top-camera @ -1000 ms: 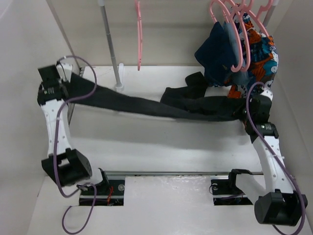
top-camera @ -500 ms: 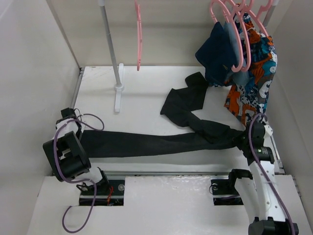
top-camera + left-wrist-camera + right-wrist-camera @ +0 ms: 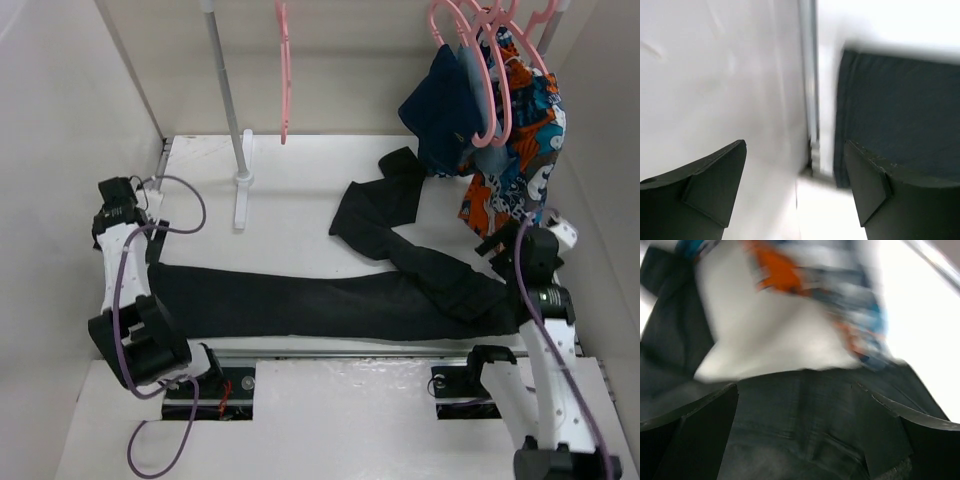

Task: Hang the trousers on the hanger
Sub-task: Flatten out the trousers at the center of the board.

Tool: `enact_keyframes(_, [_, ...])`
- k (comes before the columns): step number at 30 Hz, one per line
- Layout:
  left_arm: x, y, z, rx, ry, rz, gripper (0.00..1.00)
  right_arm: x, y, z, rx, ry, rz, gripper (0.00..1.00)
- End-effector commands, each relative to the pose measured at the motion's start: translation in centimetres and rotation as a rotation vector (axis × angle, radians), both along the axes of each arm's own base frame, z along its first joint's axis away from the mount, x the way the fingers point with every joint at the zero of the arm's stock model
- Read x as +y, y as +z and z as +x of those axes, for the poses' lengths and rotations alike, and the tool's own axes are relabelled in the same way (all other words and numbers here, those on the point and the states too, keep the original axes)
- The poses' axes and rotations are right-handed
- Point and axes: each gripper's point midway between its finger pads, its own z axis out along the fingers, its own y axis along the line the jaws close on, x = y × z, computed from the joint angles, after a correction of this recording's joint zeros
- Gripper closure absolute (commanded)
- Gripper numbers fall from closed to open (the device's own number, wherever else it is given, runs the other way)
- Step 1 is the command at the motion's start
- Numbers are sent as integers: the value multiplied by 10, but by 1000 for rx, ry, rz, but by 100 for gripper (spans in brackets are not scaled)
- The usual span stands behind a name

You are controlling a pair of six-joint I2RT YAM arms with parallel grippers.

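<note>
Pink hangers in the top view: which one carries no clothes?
The lone pink hanger left of centre, beside the grey pole; the bunched hangers at the right bear a navy garment and patterned cloth.

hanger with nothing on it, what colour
The hanger is pink, clearest in the top external view.

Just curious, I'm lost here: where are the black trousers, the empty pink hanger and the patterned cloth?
black trousers (image 3: pixel 300 305): top view, stretched-out leg.
empty pink hanger (image 3: pixel 286 70): top view, edge-on frame.
patterned cloth (image 3: pixel 520 160): top view, orange-blue middle.
</note>
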Motion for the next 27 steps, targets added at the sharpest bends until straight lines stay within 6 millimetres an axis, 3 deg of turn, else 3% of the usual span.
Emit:
enact_keyframes(1, [-59,18,23,-114,-151,-178,23,51,38,65,-92,380,-142,1])
enact_keyframes(2, [-72,14,29,-106,-179,-194,23,69,22,82,-20,475,-204,1])
enact_keyframes(3, [-86,3,33,-94,-185,-211,23,114,15,96,35,606,-286,1])
enact_keyframes(4, [-85,-1,31,-92,-167,-211,23,135,31,95,-1,678,-343,1])
enact_keyframes(5, [-96,-4,34,-86,-191,-211,23,161,31,103,2,772,-396,1])
enact_keyframes(6, [-103,-13,30,-64,-200,-222,23,182,1,114,108,892,-493,1])
enact_keyframes(7, [-104,-11,31,-75,-209,-206,23,207,-8,118,128,1001,-508,1])
enact_keyframes(8, [-109,-11,29,-82,-211,-210,23,233,2,128,109,1075,-532,1])
enact_keyframes(9, [-112,-13,30,-80,-222,-211,23,246,-32,135,215,1160,-584,1])
enact_keyframes(10, [-113,-10,30,-89,-230,-201,23,256,-40,142,240,1194,-609,1])
enact_keyframes(11, [-114,-13,28,-83,-221,-207,23,275,-31,152,226,1227,-633,1])
enact_keyframes(12, [-117,-10,28,-94,-231,-204,23,280,-38,160,249,1243,-649,1])
enact_keyframes(13, [-117,-10,28,-94,-231,-204,23,286,-67,168,321,1267,-661,1])
enact_keyframes(14, [-117,-14,24,-75,-229,-209,23,292,-73,174,335,1282,-652,1])
enact_keyframes(15, [-116,-11,23,-87,-217,-200,23,305,-65,187,307,1286,-644,1])
enact_keyframes(16, [-116,-14,21,-79,-216,-202,23,301,-93,191,390,1294,-641,1])
enact_keyframes(18, [-115,-13,17,-83,-213,-193,23,310,-104,197,420,1325,-631,1])
enact_keyframes(20, [-114,-16,14,-71,-207,-188,23,312,-135,192,491,1367,-618,13])
enact_keyframes(21, [-114,-17,12,-72,-208,-187,23,317,-140,188,493,1399,-588,31])
enact_keyframes(22, [-114,-17,12,-72,-208,-187,23,323,-145,183,488,1419,-581,76])
enact_keyframes(23, [-114,-17,12,-72,-208,-187,23,325,-138,181,459,1431,-567,100])
enact_keyframes(24, [-114,-17,12,-72,-208,-187,22,335,-134,173,431,1449,-561,100])
enact_keyframes(25, [-114,-14,14,-81,-208,-185,22,352,-139,151,415,1533,-555,100])
enact_keyframes(26, [-116,-14,15,-84,-215,-197,22,372,-116,146,299,1611,-602,100])
enact_keyframes(27, [-116,-14,17,-82,-215,-197,22,389,-108,131,239,1693,-627,100])
